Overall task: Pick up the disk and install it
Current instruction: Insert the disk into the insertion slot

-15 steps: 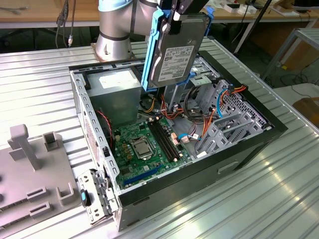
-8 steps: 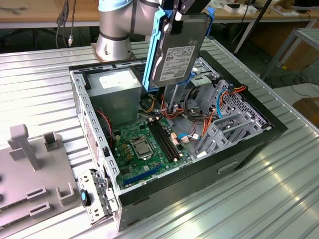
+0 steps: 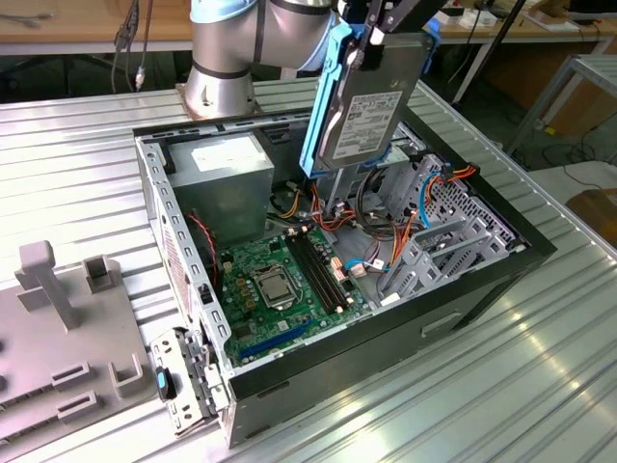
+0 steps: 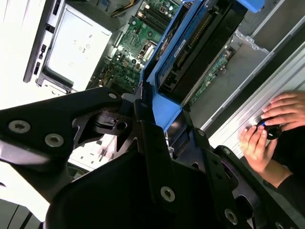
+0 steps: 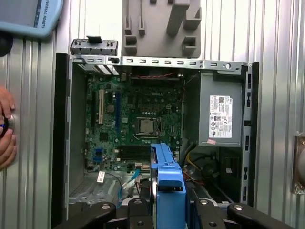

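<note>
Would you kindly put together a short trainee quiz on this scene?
1. True or false: the claw holds the dark rectangular disk with blue plastic rails over the open black computer case.
2. The disk is: A lying flat on the case floor; B hanging roughly upright; C seated in the drive cage.
3. What rests on the ribbed metal table beside the case in the second wrist view?
Key: 1 true; 2 B; 3 a person's hands.

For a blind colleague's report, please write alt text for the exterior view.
The claw holds the disk nearly upright above an open computer case that lies on a ribbed metal table. Inside the case a green motherboard shows.
</note>
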### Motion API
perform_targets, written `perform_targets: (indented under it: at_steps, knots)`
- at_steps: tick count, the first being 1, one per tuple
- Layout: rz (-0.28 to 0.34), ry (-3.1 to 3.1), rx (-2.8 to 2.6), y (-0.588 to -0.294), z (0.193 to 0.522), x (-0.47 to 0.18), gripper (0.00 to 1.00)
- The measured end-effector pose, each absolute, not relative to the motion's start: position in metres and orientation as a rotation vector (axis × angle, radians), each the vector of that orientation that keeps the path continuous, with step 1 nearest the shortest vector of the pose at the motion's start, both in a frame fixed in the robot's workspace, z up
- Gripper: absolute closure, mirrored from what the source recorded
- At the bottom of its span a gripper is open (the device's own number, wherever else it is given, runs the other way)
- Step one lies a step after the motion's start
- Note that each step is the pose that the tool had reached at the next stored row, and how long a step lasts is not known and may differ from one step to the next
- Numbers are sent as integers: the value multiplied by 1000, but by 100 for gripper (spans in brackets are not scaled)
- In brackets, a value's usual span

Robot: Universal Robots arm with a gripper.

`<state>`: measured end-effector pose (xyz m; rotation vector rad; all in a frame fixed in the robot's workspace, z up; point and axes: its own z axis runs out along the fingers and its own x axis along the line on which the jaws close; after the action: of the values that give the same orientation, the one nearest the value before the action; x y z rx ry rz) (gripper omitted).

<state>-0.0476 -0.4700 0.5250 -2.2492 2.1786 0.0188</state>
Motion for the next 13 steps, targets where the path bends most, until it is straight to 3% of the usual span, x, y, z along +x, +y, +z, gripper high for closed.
perform_targets:
  at_steps: [13]
  knots:
    - [18, 2189, -2242, -497, 525, -40, 63]
